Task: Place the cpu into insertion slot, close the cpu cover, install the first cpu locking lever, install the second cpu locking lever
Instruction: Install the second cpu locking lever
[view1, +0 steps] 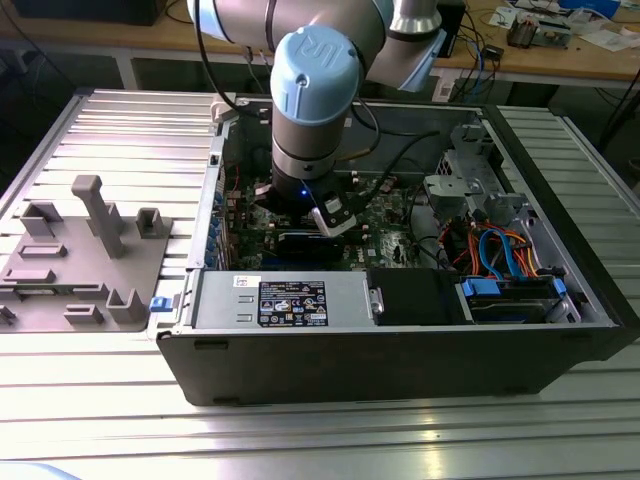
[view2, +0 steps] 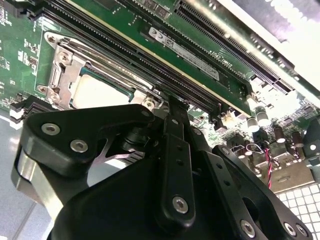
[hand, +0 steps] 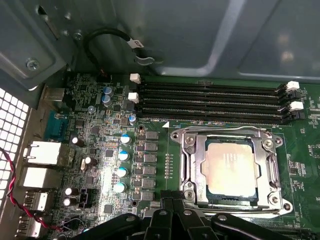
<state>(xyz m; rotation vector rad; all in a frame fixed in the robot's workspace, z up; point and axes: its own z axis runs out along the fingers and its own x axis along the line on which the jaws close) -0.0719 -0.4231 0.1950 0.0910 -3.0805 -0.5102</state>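
Note:
The cpu (hand: 231, 167) lies flat in the insertion slot (hand: 187, 197) on the green motherboard, its silver top showing through the window of the cpu cover (hand: 191, 150). The cover is folded down over it. In the second wrist view the cpu (view2: 97, 92) and cover (view2: 65, 75) sit just beyond my gripper (view2: 172, 102). The gripper (hand: 171, 201) is shut, its black fingertips pressed together at the socket's near edge, with nothing visible between them. In the exterior view the arm reaches down into the open computer case, gripper (view1: 335, 222) low over the board.
Black memory slots (hand: 210, 100) run along one side of the socket, and a green memory module (view2: 190, 55) stands in one. Capacitors (hand: 122, 155), a black cable loop (hand: 100, 42) and the case wall are close by. A power supply (view1: 290, 300), drive cage (view1: 500, 255) and grey fixture (view1: 80, 260) show outside.

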